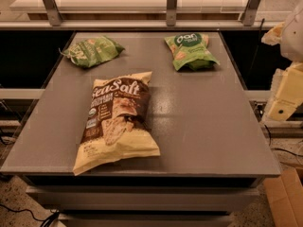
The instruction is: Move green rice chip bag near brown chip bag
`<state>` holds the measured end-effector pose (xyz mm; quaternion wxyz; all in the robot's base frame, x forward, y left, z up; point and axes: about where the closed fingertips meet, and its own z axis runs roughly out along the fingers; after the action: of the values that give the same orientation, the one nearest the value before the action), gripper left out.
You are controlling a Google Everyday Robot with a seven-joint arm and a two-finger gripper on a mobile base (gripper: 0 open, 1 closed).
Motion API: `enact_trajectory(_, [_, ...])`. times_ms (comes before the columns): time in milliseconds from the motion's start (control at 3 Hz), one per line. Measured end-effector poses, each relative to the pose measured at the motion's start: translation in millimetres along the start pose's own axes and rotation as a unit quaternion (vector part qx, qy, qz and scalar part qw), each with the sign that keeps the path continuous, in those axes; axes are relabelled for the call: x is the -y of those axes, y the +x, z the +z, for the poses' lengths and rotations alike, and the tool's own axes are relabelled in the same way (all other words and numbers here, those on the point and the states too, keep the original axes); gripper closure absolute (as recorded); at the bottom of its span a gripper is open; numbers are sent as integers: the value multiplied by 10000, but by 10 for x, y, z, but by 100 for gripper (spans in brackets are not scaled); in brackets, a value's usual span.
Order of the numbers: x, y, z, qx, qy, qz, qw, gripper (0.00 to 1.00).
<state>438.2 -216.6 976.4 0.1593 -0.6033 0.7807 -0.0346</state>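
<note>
At the far side of the counter [213, 122], right of centre: green rice chip bag [190, 51], lying flat, logo end farthest from the camera, nothing touching it. Brown chip bag [118, 119] lies nearer and to the left, well apart from it, long axis running front to back. A paler green bag [92, 51] sits at the far left. It is not your target, so leave it be.

Nothing is grasped yet, so the step in hand reads as the approach. Come down over the middle of the green bag, where the film puffs up, and pinch a fold rather than the sealed rim, since thin bags slip. Lift it clear before you travel so it doesn't drag, then set it on the bare grey just right of the brown bag.

Gripper [287, 96]: off the counter at the right edge of view, pale housing showing. It is fully open.
</note>
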Motion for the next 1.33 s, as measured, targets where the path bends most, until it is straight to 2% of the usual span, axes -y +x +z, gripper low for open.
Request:
enact_trajectory(333, [0, 0, 0, 0, 1, 0, 10000, 0])
enact_trajectory(667, [237, -112, 25, 218, 106, -218, 9995, 0])
enact_trajectory(1000, [626, -390, 171, 489, 184, -668, 9964, 0])
enact_trajectory(1333, [1036, -763, 400, 706, 210, -1067, 9916, 0])
